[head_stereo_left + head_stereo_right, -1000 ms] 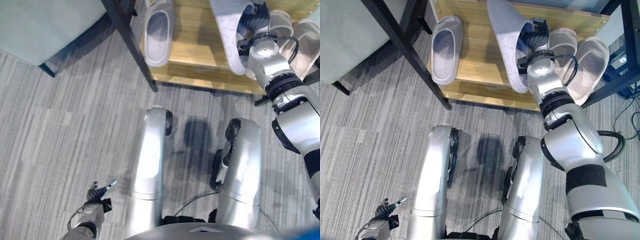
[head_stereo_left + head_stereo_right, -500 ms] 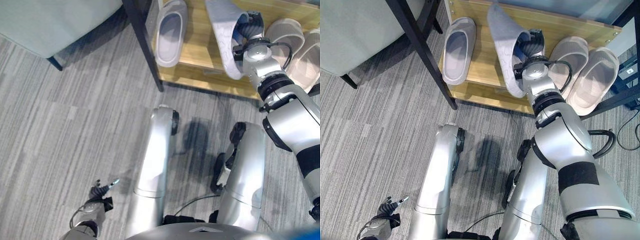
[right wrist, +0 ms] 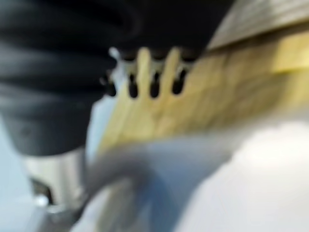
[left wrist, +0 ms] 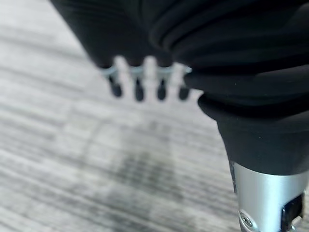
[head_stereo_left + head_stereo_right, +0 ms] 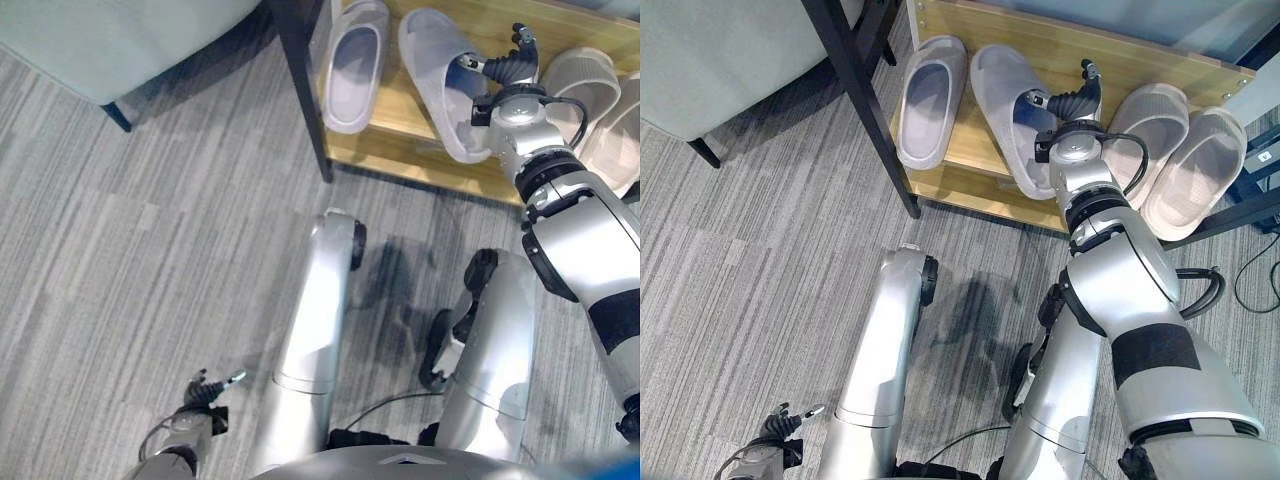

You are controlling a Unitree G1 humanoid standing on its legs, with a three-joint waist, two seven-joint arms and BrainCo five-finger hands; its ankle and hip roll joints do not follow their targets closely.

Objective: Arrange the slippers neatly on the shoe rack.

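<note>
Two grey slippers lie side by side, soles down, on the wooden shoe rack shelf [image 5: 965,185]: one [image 5: 928,102] at the left, the other [image 5: 1004,112] just right of it. My right hand [image 5: 1072,101] hovers over the strap side of the second grey slipper with its fingers spread and loose; in the right wrist view its fingers [image 3: 145,72] are straight above the wood. A beige pair [image 5: 1148,122] [image 5: 1198,158] fills the shelf's right part. My left hand [image 5: 205,393] hangs low over the carpet, fingers [image 4: 149,79] straight and holding nothing.
A black metal rack leg [image 5: 302,95] slants down at the shelf's left corner. A pale upholstered piece of furniture [image 5: 110,40] stands at the upper left. Grey striped carpet [image 5: 150,250] covers the floor in front of the rack.
The second grey slipper, held tilted with its sole showing, now lies flat beside the first. My right hand has opened and let it go. The camera has shifted too.
</note>
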